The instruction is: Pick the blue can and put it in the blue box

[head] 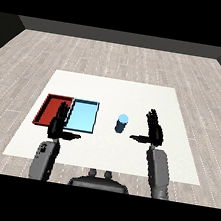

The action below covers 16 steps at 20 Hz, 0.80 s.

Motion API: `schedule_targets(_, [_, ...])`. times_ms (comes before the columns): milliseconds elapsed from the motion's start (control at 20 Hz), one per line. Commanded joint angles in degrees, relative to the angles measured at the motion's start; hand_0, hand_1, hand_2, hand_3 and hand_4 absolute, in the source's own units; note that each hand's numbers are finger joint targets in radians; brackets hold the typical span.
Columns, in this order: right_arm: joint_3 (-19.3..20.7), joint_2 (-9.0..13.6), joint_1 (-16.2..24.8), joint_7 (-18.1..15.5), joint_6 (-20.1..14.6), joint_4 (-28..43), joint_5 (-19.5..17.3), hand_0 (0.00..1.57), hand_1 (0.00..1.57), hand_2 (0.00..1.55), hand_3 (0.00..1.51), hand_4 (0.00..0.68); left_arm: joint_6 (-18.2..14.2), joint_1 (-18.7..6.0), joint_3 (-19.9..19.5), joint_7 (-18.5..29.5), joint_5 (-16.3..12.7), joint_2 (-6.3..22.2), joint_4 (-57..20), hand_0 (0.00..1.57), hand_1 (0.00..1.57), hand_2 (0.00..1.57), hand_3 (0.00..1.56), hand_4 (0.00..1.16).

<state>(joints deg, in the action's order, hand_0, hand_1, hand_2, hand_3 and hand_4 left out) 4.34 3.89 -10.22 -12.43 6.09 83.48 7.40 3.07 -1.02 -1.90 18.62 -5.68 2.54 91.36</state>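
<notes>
On the white table (105, 155), the red tray (50, 109) lies furthest left, flat on the surface, with the blue tray (84, 116) directly beside it on its right, the two long sides meeting or nearly so. The left hand (57, 124) is raised over the near edge of the red tray, fingers straight and pointing away from the robot, thumb stretched out to the right; it holds nothing. Its grey forearm (43, 160) comes up from the lower left corner. To the right of the blue tray, apart from it, the blue can (122, 124) stands upright on the bare table, outside both trays. Further right, the right hand (154, 130) is held near the can but not touching it, fingers straight and spread, thumb extended left toward the can; a gap of table shows between thumb and can. This hand also holds nothing. Its forearm (158, 173) rises from the lower right.
</notes>
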Motion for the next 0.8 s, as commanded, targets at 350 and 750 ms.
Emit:
schedule_targets(350, [1.96, 1.15, -3.93, -0.79, 2.4, -2.78, 3.33, 0.0, 0.0, 0.0, 0.0, 0.0, 3.52, 0.34, -2.21, 9.19, -2.99, -0.11, -5.6, 0.0, 0.0, 0.0, 0.0, 0.0])
schedule_targets(750, [1.7, -0.02, -4.83, -4.42, 1.9, -11.02, 2.5, 0.0, 0.0, 0.0, 0.0, 0.0, 2.24, -0.12, -1.55, 6.77, -2.21, 0.05, -3.04, 0.0, 0.0, 0.0, 0.0, 0.0])
